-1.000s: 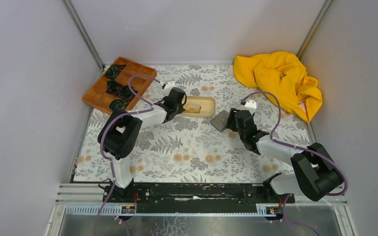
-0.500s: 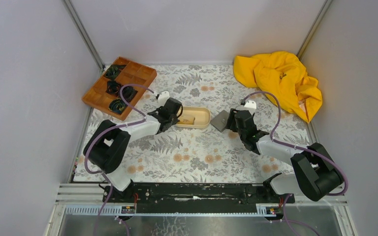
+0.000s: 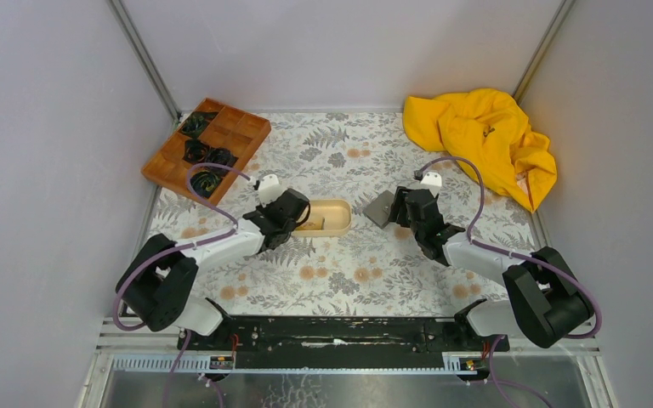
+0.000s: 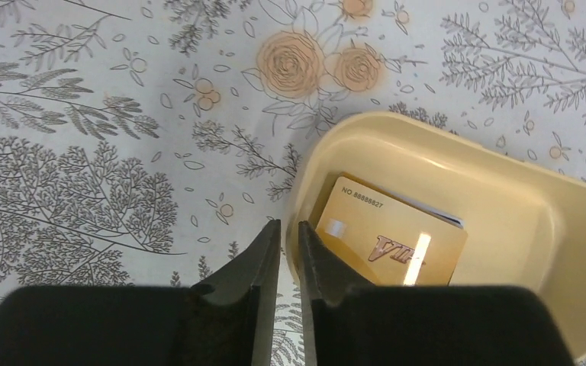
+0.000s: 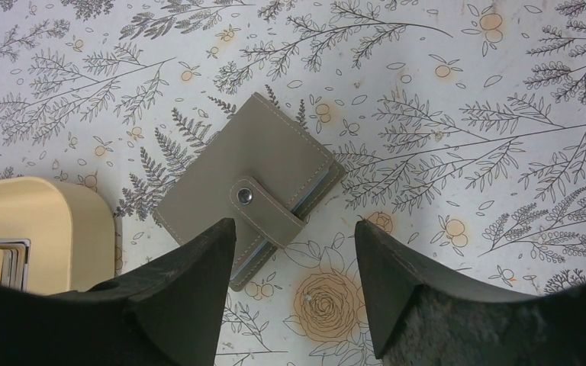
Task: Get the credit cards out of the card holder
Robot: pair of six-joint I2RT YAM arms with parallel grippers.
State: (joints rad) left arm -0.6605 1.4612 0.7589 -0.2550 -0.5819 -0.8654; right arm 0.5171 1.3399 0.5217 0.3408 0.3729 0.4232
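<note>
The card holder (image 3: pixel 380 208) lies folded on the cloth right of centre, grey, held closed by a snap strap (image 5: pixel 263 210); it also shows in the right wrist view (image 5: pixel 229 164). My right gripper (image 3: pixel 401 209) is open and empty, its jaws (image 5: pixel 294 223) spread over the holder's near edge. A gold credit card (image 4: pixel 393 236) lies on another card inside the beige oval tray (image 4: pixel 442 133). My left gripper (image 4: pixel 287 223) is shut on the tray's left rim, and it also shows in the top view (image 3: pixel 298 219).
The beige tray (image 3: pixel 337 206) sits left of the holder, a small gap apart. A brown compartment tray (image 3: pixel 221 127) with dark coils stands at the back left. A yellow cloth (image 3: pixel 485 136) is heaped at the back right.
My left gripper has pulled the beige tray, with the cards in it, toward the near left, away from the card holder. The right arm and the holder have not moved.
</note>
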